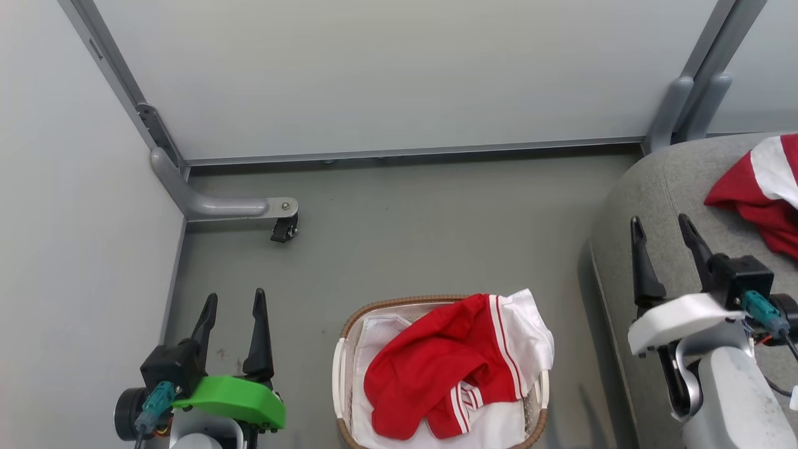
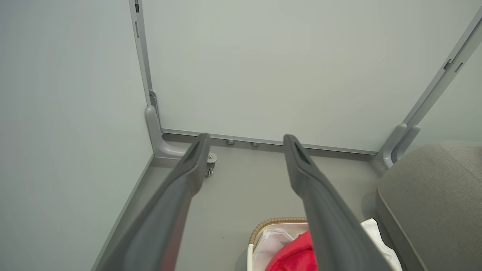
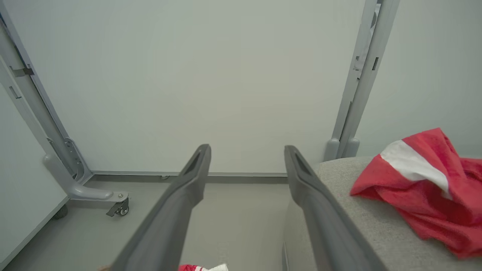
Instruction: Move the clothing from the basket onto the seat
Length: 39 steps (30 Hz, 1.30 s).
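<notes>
I hold my left gripper (image 1: pixel 235 300) to the left of the basket (image 1: pixel 389 303), above the grey floor (image 1: pixel 405 237). Its two dark fingers are spread wide with nothing between them. My right gripper (image 1: pixel 659 223) hangs to the right of the basket and farther back, over the edge of the seat (image 1: pixel 661 181) that faces the basket. Its fingers are parted just as wide and are just as empty. The basket stands on the floor between my two arms, and neither gripper touches it. Inside it a red garment (image 1: pixel 430 368) with white stripes lies heaped on the white sheet (image 1: pixel 380 337) that lines the basket. The garment's white panel drapes over the basket's right rim toward the back. The seat rises just to the right of the basket, with a narrow strip of floor between them. A second red garment (image 1: pixel 757 193) with a broad white band lies on the seat, well to the right of the basket and beyond it. It is apart from my right fingers. Behind the basket stands a pale partition panel (image 1: pixel 399 75). To the basket's back left, a grey metal foot with a small black caster (image 1: pixel 283 229) rests on the floor. In my left wrist view the basket's woven rim and a fold of red cloth show low down beside my right-hand finger.
</notes>
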Motion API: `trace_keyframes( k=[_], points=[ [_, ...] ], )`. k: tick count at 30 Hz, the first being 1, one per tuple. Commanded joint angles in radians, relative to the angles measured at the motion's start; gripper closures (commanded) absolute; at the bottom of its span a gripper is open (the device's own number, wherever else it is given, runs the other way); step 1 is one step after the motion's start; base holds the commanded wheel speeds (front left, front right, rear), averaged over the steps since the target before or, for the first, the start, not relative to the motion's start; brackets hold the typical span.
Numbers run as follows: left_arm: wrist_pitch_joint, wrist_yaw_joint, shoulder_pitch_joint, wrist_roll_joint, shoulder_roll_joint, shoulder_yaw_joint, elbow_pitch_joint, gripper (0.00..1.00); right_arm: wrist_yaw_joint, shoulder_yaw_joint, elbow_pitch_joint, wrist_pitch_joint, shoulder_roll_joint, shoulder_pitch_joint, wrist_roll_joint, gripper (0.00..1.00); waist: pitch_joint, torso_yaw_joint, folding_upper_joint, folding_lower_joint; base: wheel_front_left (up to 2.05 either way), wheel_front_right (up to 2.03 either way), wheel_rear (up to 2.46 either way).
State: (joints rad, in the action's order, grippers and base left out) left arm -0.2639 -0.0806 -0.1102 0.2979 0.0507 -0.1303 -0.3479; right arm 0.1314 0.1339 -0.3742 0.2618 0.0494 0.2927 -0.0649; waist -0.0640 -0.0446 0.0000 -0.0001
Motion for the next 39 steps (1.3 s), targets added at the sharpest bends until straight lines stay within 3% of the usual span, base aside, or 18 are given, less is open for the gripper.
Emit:
trace_keyframes(
  k=[1,13,39],
  points=[
    [-0.001,0.0,0.015,0.002,0.0,-0.001,0.008,0.0,-0.001,0.0,0.013,0.005,0.003,-0.025,-0.005,0.0,0.003,-0.002,0.0,0.0001,0.0,0.0,0.0],
    [-0.001,0.0,0.053,0.008,0.0,-0.043,0.006,0.0,-0.001,-0.041,0.036,0.005,0.003,-0.159,-0.086,0.0,0.048,-0.001,0.0,0.0001,0.0,0.0,0.0],
    [-0.001,0.006,0.049,0.01,0.0,-0.044,-0.001,0.0,-0.001,-0.059,0.029,0.005,0.003,-0.163,-0.079,0.0,0.047,0.0,0.0,0.0001,0.0,0.0,0.0]
  ],
)
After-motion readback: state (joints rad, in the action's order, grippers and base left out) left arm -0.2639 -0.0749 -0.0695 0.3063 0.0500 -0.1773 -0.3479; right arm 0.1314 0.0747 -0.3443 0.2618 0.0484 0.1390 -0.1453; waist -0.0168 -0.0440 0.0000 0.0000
